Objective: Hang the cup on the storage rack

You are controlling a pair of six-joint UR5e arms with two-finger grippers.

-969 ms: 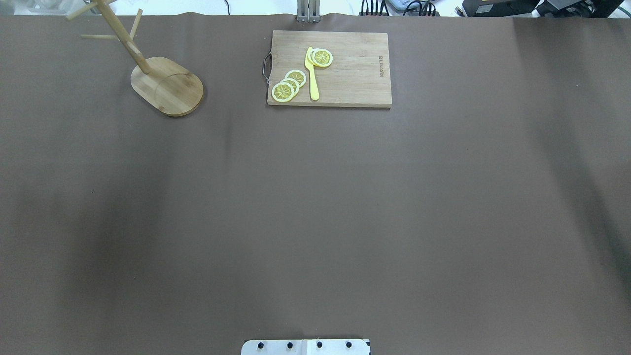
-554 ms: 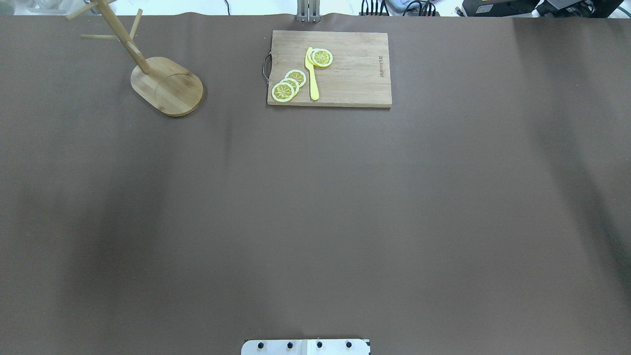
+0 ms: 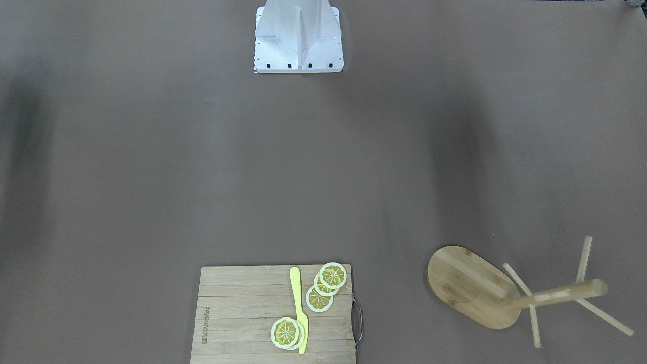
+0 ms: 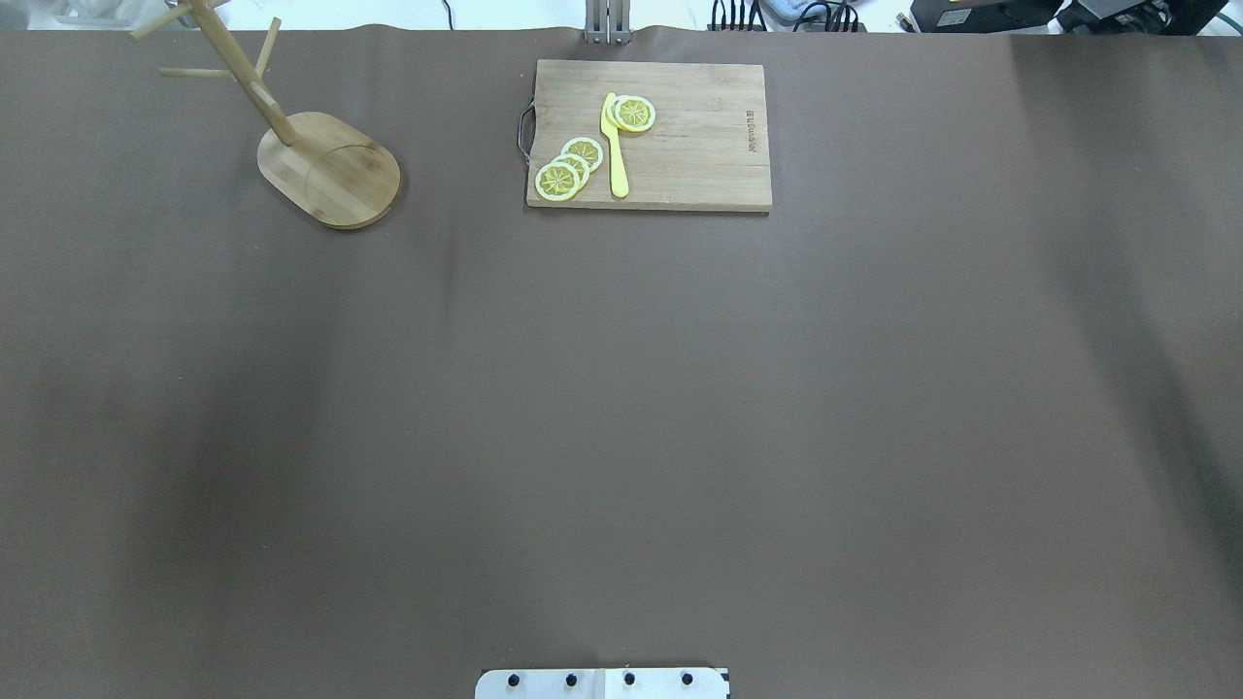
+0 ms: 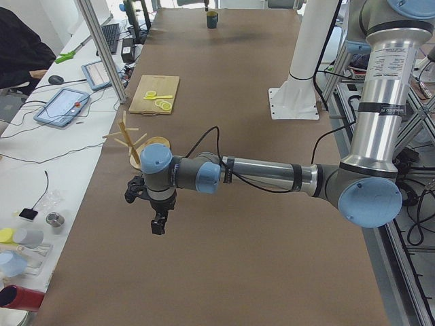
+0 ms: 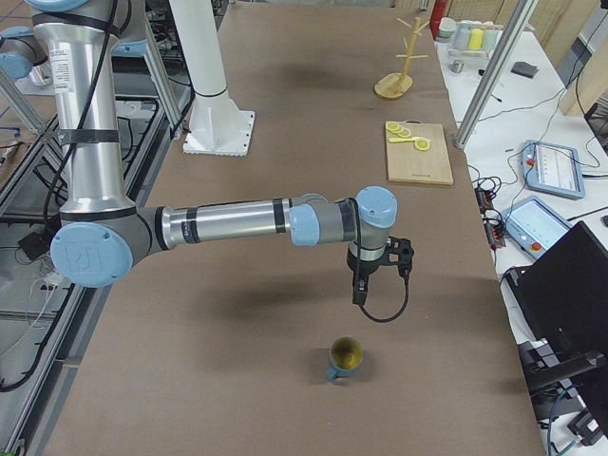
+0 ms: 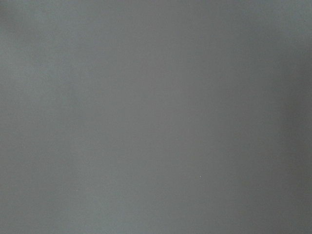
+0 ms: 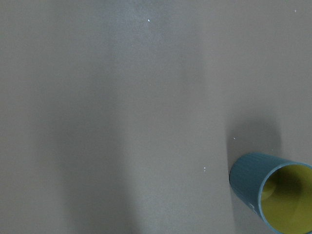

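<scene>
The cup [image 6: 345, 358], blue-grey outside and yellow-green inside, stands upright on the brown table near the robot's right end; the right wrist view catches it [image 8: 270, 192] at the lower right corner. My right gripper [image 6: 359, 296] hangs above the table a short way from the cup, not touching it. Whether it is open or shut I cannot tell. The storage rack [image 4: 330, 170] stands at the far left of the table, its pegs bare [image 3: 470, 285]. My left gripper [image 5: 157, 229] hovers near the rack [image 5: 132, 142], and whether it is open or shut I cannot tell.
A wooden cutting board [image 4: 680, 146] with lemon slices [image 4: 568, 165] and a yellow knife [image 4: 615, 146] lies at the table's far middle edge. The white robot base [image 3: 298, 40] sits at the near edge. A person [image 5: 20, 47] and tablets are beside the table.
</scene>
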